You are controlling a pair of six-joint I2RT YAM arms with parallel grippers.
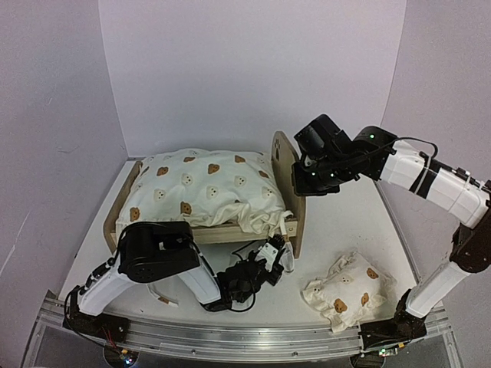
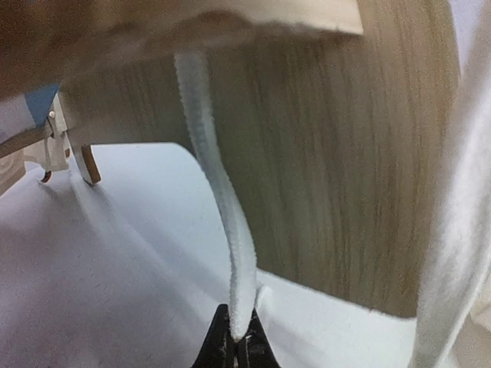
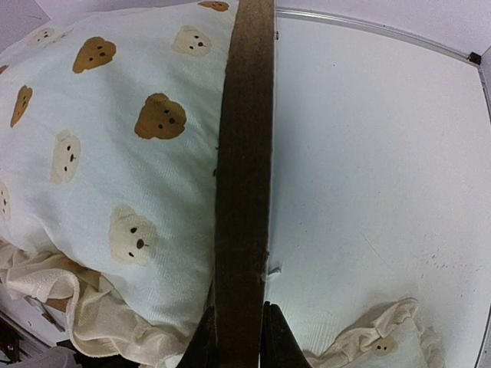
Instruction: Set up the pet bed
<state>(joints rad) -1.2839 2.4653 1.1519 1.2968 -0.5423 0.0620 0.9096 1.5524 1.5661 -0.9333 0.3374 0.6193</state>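
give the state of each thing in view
bed, upright, cushion in it
cushion, lying in bed
pillow, crumpled on table beside bed
tie, hanging off bed edge, pinched at bottom
left gripper, shut on tie
right gripper, shut on bed

No legible text, labels, brands or numbers anywhere

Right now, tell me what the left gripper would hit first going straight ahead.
Probably the headboard: the left gripper, shut on a tie, points at its wooden face. Depth is hard to judge.
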